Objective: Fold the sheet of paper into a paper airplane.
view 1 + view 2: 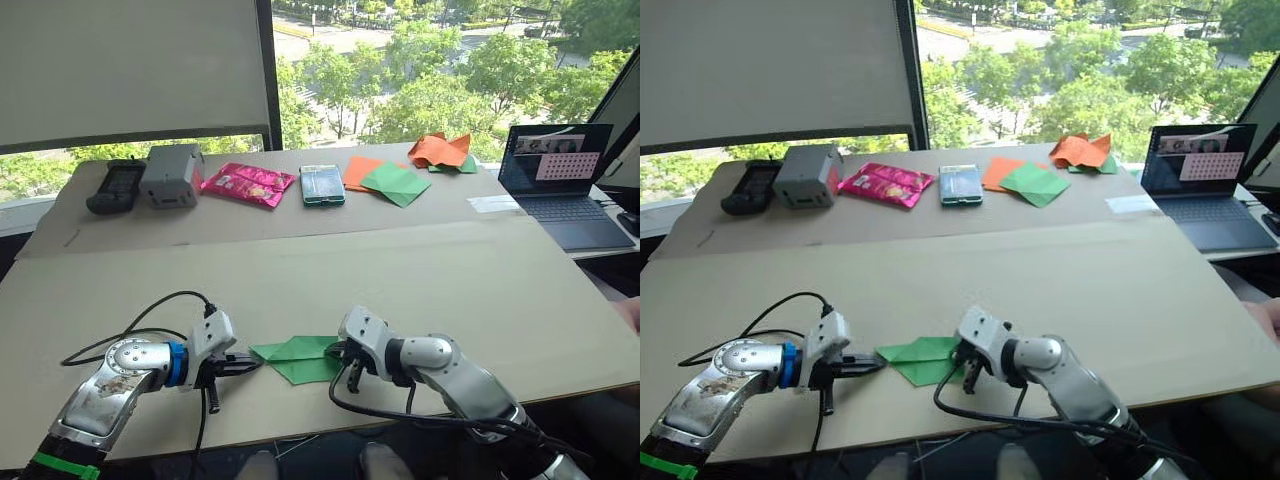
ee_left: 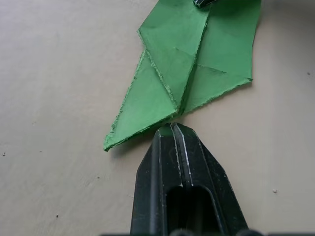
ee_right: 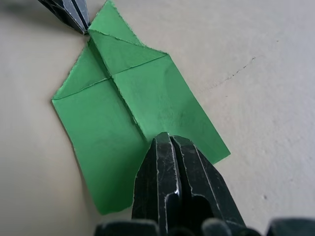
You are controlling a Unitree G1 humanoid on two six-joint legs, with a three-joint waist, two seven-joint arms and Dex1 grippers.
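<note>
So the sheet of paper (image 1: 298, 359) is lying flat near the front edge of the table (image 1: 420, 280), right between the two arms, and it's already partway folded: two corner flaps meet along a centre crease to make a point that faces the robot's left. The left gripper (image 1: 243, 365) has its two black fingers pressed together, tip right at that point of the paper — in the left wrist view it looks like it's touching or just pinning the very tip, can't tell if any paper is actually between the fingers. The right gripper (image 1: 345, 364) is also closed up, fingers together, pressing down on the square end of the sheet near the centre crease. Handling-wise this stuff is thin, light and floppy, with rough-looking edges, so I'd guess it slides on the smooth tabletop the moment one side lets go and tears if you yank it. The layered nose is the stiffest bit, so that's a decent place to pin it — for lifting a flap I'd go for a free edge of the single-layer back half, close to the crease. Far end of the table has more orange and green sheets (image 1: 395, 180), well clear.
</note>
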